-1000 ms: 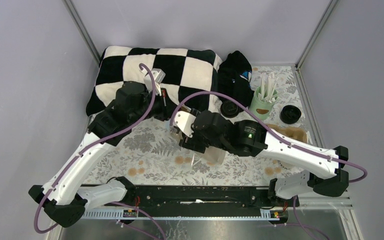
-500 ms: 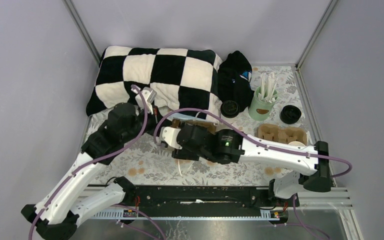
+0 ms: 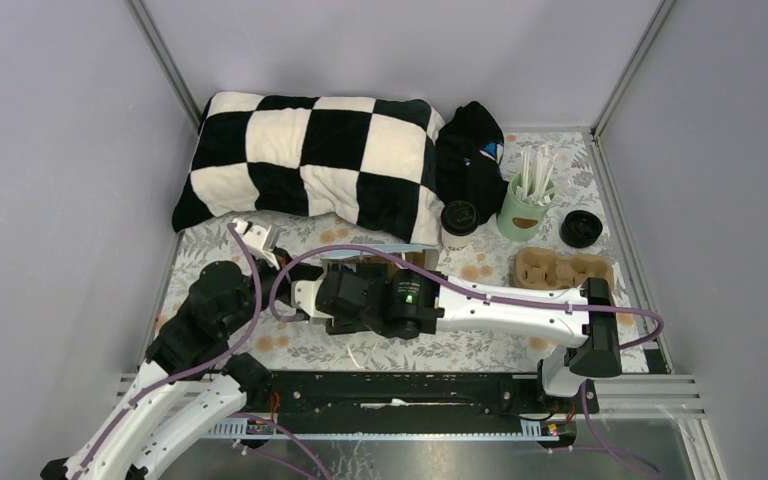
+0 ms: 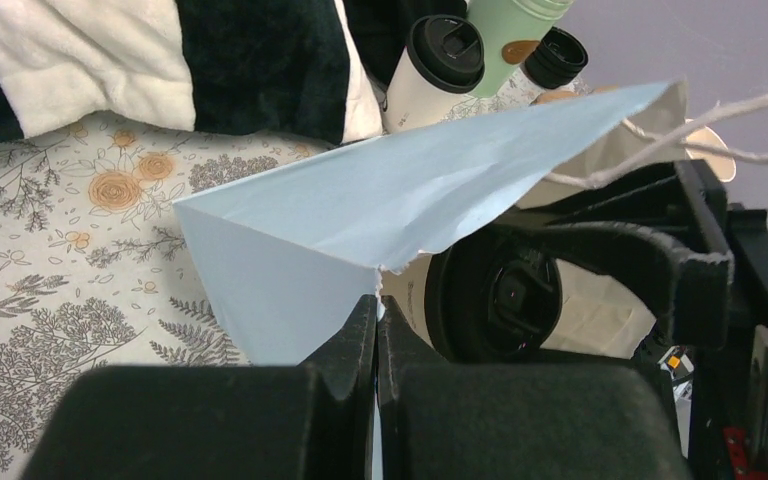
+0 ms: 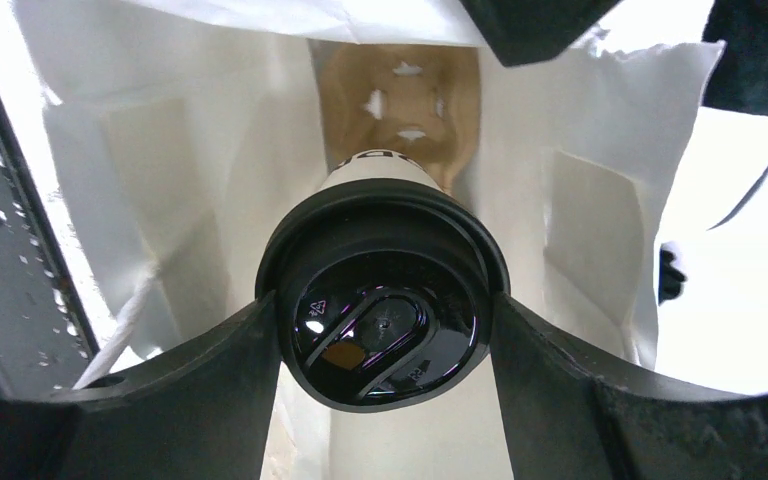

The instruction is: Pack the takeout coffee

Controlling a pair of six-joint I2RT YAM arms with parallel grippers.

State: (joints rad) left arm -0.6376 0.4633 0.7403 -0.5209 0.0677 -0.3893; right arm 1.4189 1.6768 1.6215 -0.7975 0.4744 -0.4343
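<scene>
Soft, even light from above in the top view — faint shadows, sharp focus. Inside the bag (image 5: 600, 200) the paper glows, blown out at right; the cup (image 5: 380, 330) lid carries small glints. Near fingers (image 4: 210, 420) blur dark.

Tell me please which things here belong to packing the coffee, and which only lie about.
Job: held cup, second cup, paper bag.
Lying about: pillow, black cloth, green stick cup, carrier, black lid.

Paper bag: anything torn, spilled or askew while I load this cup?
The paper bag rim looks ragged, maybe slightly torn, just above where the left pincer pinches it. Inside, the coffee cup, lid on, is gripped by the right pincer; no spill shows.
</scene>
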